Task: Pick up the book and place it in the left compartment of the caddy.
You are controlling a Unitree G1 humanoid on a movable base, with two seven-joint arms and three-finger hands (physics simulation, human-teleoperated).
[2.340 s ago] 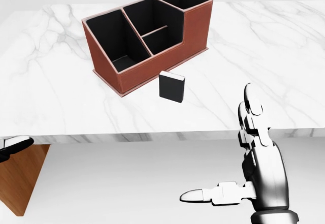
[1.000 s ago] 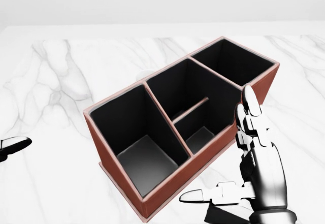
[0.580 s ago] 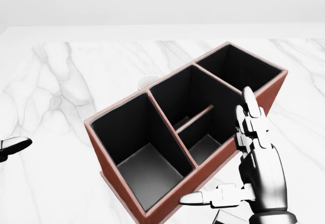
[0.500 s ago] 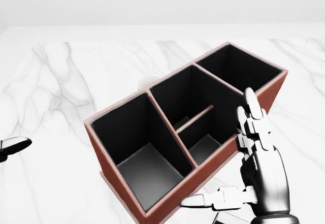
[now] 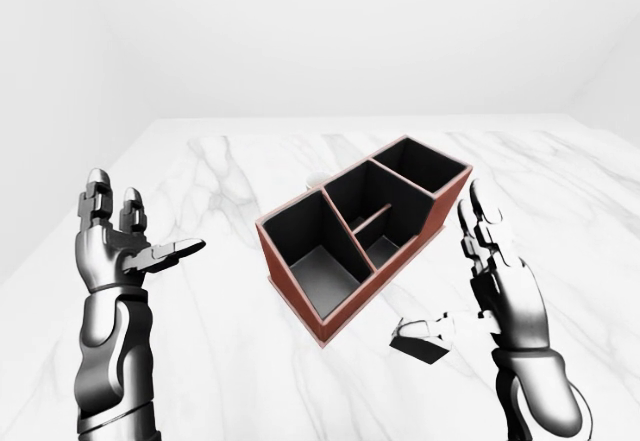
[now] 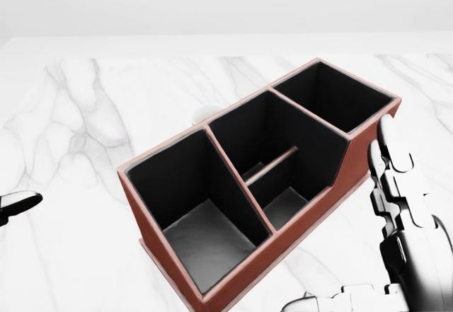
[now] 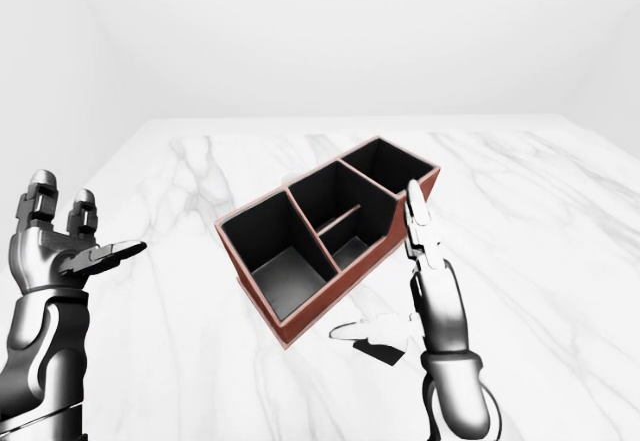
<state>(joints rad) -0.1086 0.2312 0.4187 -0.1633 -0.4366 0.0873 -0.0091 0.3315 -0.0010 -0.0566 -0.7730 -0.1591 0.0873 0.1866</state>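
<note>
**A:** What does the left-eye view show?

**B:** A brown caddy point(image 5: 365, 231) with black compartments sits slantwise on a white marble table point(image 5: 200, 311). The right hand point(image 5: 500, 286) stands just right of it, fingers straight up and spread, thumb out over a small dark book point(image 5: 418, 342) on the table; it grips nothing. The left hand point(image 5: 118, 246) is raised at the far left, open and empty.

**A:** And the head view?

**B:** The caddy fills the middle. The right hand's fingers point(image 6: 396, 177) rise at the right edge. The book is not visible.

**A:** The right-eye view?

**B:** Nearly the same picture: the book lies under the right thumb, outside the caddy.
</note>
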